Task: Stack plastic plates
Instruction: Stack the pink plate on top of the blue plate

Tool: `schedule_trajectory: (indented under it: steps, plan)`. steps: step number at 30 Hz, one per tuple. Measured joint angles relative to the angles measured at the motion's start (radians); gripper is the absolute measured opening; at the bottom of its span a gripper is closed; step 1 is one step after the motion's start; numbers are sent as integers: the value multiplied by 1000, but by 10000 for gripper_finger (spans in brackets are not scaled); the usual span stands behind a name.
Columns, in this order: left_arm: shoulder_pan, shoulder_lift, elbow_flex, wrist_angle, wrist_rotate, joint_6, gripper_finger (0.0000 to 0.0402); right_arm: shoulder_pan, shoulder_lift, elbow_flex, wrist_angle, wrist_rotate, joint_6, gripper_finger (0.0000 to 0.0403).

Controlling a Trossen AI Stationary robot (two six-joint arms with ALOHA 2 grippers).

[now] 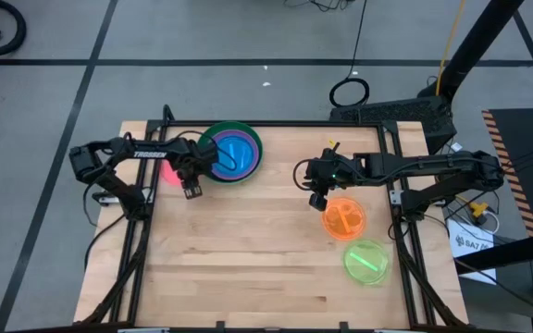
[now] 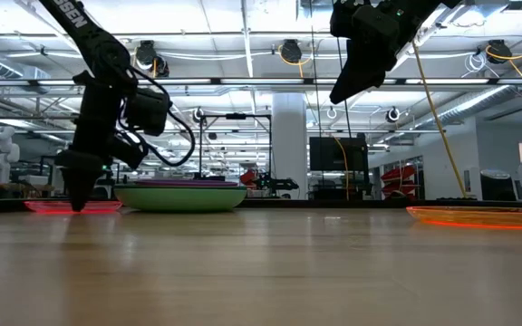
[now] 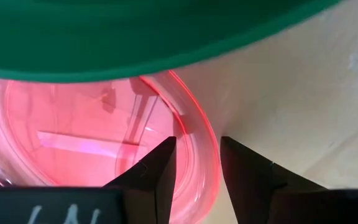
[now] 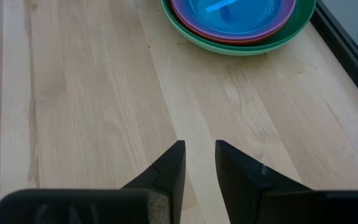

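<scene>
Plates (image 1: 232,154) were partly stacked: blue on purple in green, beside my left fingers (image 3: 194,180), which straddled the pink rim (image 3: 197,134), slightly spread. My right fingers (image 4: 199,171) hung empty, apart. Orange (image 1: 344,219) and lime (image 1: 366,262) remained loose.

Overhead view straight down on table (image 1: 248,268), low view level across it, wrist views close, sharing stacked plates (image 1: 232,153).

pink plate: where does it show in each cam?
High: pink plate mostly hidden under the left gripper, beside the green stack.
Low: far left.
Left wrist: fills the lower left, rim between the fingers.
Right wrist: not in it.
Shared landmark: the green stack.
</scene>
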Motion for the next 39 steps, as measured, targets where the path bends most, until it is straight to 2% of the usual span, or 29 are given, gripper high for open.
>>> schedule_trajectory:
  steps: [9, 20, 25, 39]
  plan:
    - [-4, 0, 0, 5, 0, -35, 127, 0, 0, 0, 0, 0, 0, 84]
    - [-4, 0, 0, 12, 1, -84, 38, 0, 0, 0, 0, 0, 0, 84]
    - [-19, -2, 1, -23, 34, -144, 12, 0, 0, 0, 0, 0, 0, 84]
    - [-141, -2, 24, -112, 141, -315, 7, 0, 0, 0, 0, 0, -3, 84]
